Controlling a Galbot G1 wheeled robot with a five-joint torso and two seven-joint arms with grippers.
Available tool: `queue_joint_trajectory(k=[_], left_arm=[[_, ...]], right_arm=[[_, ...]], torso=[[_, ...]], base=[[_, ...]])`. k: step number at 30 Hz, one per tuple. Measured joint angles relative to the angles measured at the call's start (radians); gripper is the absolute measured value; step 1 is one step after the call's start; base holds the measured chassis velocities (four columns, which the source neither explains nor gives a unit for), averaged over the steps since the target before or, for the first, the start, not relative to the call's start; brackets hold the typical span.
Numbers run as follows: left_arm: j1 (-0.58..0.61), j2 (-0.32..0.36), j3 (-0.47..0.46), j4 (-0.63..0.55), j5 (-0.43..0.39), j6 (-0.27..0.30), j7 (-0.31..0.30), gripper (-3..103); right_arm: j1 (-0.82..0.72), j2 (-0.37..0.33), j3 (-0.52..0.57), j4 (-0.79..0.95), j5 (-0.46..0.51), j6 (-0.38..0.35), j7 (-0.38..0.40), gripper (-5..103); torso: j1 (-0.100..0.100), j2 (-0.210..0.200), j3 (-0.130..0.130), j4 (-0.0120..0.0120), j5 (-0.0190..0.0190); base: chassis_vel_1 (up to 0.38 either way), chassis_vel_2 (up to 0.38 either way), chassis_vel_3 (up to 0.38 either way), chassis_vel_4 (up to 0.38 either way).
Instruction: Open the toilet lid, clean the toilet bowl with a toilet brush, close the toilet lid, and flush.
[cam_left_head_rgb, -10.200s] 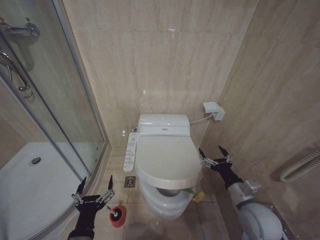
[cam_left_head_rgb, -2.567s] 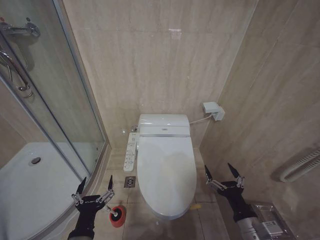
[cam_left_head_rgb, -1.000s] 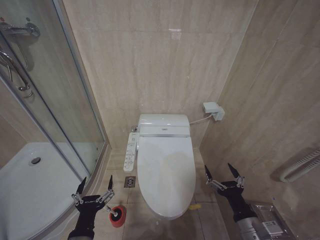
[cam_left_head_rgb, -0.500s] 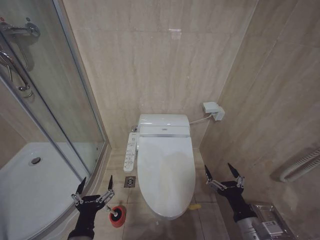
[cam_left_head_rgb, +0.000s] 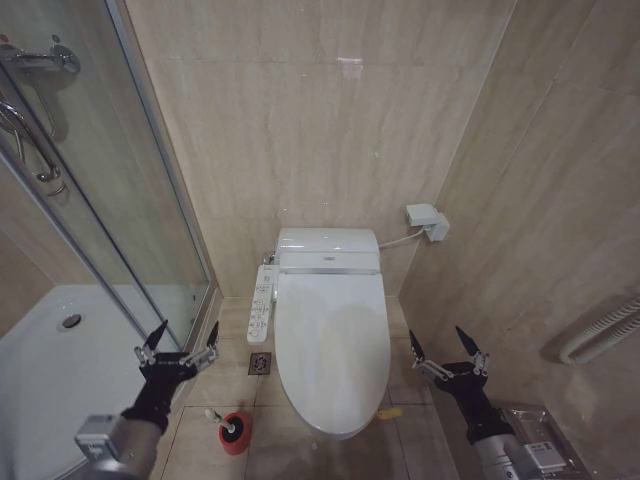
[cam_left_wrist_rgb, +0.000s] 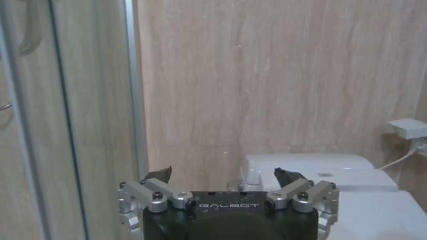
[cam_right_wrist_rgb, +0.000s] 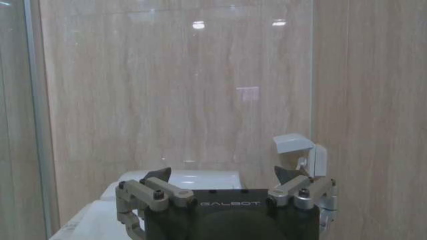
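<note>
1. Both jaws stood wide apart and held nothing: left gripper beside the toilet, right gripper on its other side.
2. The toilet lid lay shut over the bowl, and the toilet brush sat in its red cup on the floor.
3. The left arm could bump the brush and tip it.

The beige tiled floor runs across the lower part of the head view. The toilet bowl stands on it at lower centre. Lower left, the red cup holder sits on the tiles holding the toilet brush. A small floor drain lies between them.
</note>
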Motion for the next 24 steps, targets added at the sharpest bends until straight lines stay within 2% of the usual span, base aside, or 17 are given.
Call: queue_joint_trajectory(k=[1,2,4,6,13,16,18,19,22,23,24], left_arm=[[-0.016,0.006,-0.015,-0.011,-0.015,0.035,0.014,100],[-0.016,0.006,-0.015,-0.011,-0.015,0.035,0.014,100],[-0.049,0.017,-0.047,-0.033,-0.044,0.105,0.042,100],[-0.065,0.023,-0.062,-0.043,-0.059,0.139,0.056,100],[-0.072,0.025,-0.068,-0.042,-0.065,0.148,0.061,98],[-0.081,0.03,-0.072,-0.022,-0.067,0.139,0.066,98],[-0.097,0.039,-0.077,0.04,-0.068,0.088,0.069,94],[-0.097,0.039,-0.077,0.04,-0.068,0.088,0.069,94],[-0.124,0.056,-0.085,0.15,-0.067,-0.007,0.076,94],[-0.124,0.056,-0.085,0.15,-0.067,-0.007,0.076,94],[-0.136,0.063,-0.088,0.194,-0.067,-0.044,0.079,80]], right_arm=[[0.0,0.0,0.0,0.0,0.0,0.0,0.0,100],[0.0,0.0,0.0,0.0,0.0,0.0,0.0,100],[0.0,0.0,0.0,0.0,0.0,0.0,0.0,100],[0.0,0.0,0.0,0.0,0.0,0.0,0.0,100],[0.0,0.0,0.0,0.0,0.0,0.0,0.0,100],[0.0,0.0,0.0,0.0,0.0,0.0,0.0,100],[0.0,0.0,0.0,0.0,0.0,0.0,0.0,100],[0.0,0.0,0.0,0.0,0.0,0.0,0.0,100],[0.0,0.0,0.0,0.0,0.0,0.0,0.0,100],[0.0,0.0,0.0,0.0,0.0,0.0,0.0,100],[0.0,0.0,0.0,0.0,0.0,0.0,0.0,100]], torso=[[0.0,0.0,0.0,0.0,0.0],[0.0,0.0,0.0,0.0,0.0],[0.0,0.0,0.0,0.0,0.0001],[0.0,0.0,0.0,-0.0001,0.0001],[0.0,0.0,0.0,0.0001,0.0],[0.0,0.0,0.0,0.0001,-0.0004],[0.0,0.0,0.0,0.0002,0.0002],[0.0,0.0,0.0,0.0002,0.0002],[0.0,0.0,0.0,0.0,0.0001],[0.0,0.0,0.0,0.0,0.0001],[0.0,0.0,0.0,0.0,-0.0002]], base=[[0.0,0.0,0.0,0.0],[0.0,0.0,0.0,0.0],[0.0,0.0,0.0,0.0],[0.0,0.0,0.0,0.0],[0.0,0.0,0.0,0.0],[0.0,0.0,0.0,0.0],[0.0,0.0,0.0,0.0],[0.0,0.0,0.0,0.0],[0.0,0.0,0.0,0.0],[0.0,0.0,0.0,0.0],[0.0,0.0,0.0,0.0]])
